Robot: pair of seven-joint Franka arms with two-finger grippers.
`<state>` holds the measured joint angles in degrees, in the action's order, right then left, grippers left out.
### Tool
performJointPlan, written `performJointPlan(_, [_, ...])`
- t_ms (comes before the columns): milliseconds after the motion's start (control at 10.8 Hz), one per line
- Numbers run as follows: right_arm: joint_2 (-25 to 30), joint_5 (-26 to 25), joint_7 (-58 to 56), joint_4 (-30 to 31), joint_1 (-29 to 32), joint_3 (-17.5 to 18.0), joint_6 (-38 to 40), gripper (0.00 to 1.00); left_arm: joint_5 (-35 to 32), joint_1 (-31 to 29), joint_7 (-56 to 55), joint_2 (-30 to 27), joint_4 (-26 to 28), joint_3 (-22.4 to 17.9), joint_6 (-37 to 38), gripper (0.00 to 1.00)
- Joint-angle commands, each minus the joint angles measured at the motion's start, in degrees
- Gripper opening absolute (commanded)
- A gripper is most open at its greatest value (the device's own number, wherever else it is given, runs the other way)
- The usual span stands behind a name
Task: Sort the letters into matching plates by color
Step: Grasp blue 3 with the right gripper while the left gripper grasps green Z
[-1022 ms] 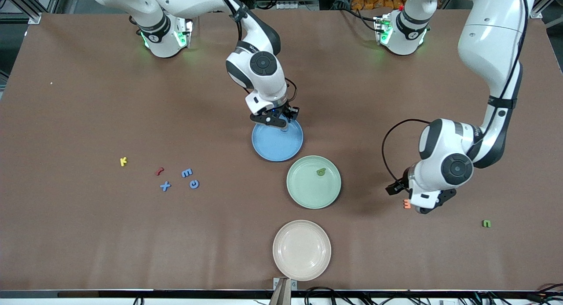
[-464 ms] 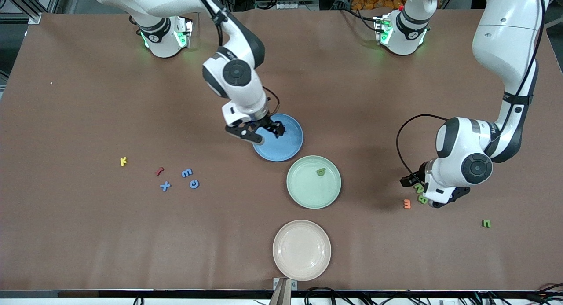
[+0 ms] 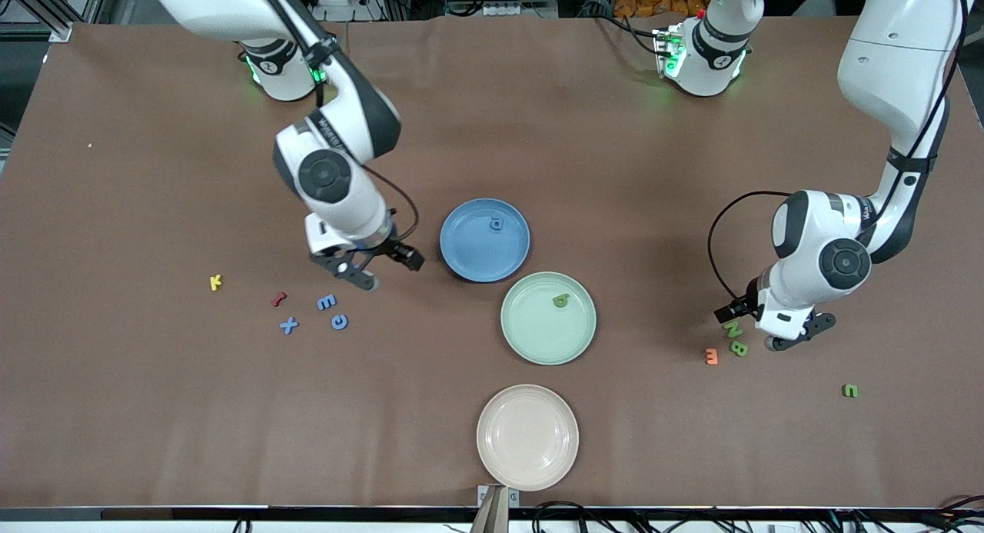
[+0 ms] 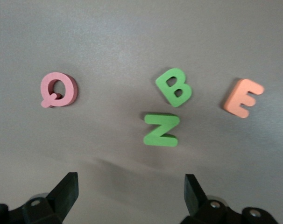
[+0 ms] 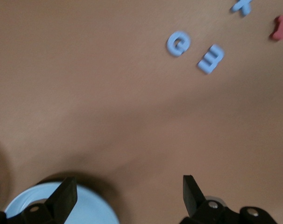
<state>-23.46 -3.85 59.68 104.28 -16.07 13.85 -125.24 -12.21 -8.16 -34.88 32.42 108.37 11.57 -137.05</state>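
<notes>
Your right gripper (image 3: 377, 270) is hanging over bare table between the blue plate (image 3: 484, 241) and a small group of letters, with its jaws spread wide and nothing between them; its wrist view shows both fingertips (image 5: 67, 196) apart with only tabletop and an edge of the blue plate under them. That plate is sitting near the middle of the table with one small blue letter (image 3: 496, 224) lying in it. The green plate (image 3: 548, 318) is sitting just beside it, nearer to the front camera, with a single green letter (image 3: 561, 301) inside. The beige plate (image 3: 527, 438) is lying nearest the front camera with no letter on it. Toward the right arm's end of the table you are seeing a blue E (image 3: 327, 302), a blue G (image 3: 340, 321) and a blue X (image 3: 289, 325) close together, a red letter (image 3: 279, 299) beside them, and a yellow K (image 3: 216, 282) a little apart. Your left gripper (image 3: 776, 329) is hovering low over the table toward the left arm's end, jaws fully open and holding nothing. Its wrist view is showing a green Z (image 4: 161, 130) and a green B (image 4: 174, 87) almost touching, an orange E (image 4: 242, 97) beside them and a pink Q (image 4: 59, 89) well apart. One more green letter (image 3: 849, 391) is lying alone, nearer the front camera.
</notes>
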Motion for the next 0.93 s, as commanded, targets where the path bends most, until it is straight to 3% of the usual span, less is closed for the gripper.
performJointPlan(0, [1.0, -1.5, -1.8, 1.1, 6.2, 0.8, 0.5, 1.00, -3.3, -1.3, 0.2, 0.3, 1.2, 0.5, -4.8, 1.00])
performJointPlan(279, [0.2, -1.5, -2.0, 1.7, 12.6, 0.6, 0.4, 1.00, -4.0, -1.2, -0.4, 7.4, -6.4, 0.5, -7.1, 1.00])
performJointPlan(372, [-0.6, -1.5, -2.1, 1.6, 13.0, -1.4, 0.2, 1.00, -3.9, -0.6, -0.9, 9.1, -7.9, 0.5, -7.1, 1.00])
performJointPlan(650, [-3.4, -1.9, -1.4, 2.2, 13.1, -5.5, -5.6, 1.00, -3.9, -0.5, -0.9, 9.7, -8.1, 0.5, -7.1, 1.00])
performJointPlan(836, [-5.5, -1.9, 4.1, 2.2, 12.7, -6.3, -7.1, 0.99, -4.1, -0.4, -0.8, 9.8, -8.0, 0.5, -7.1, 1.00])
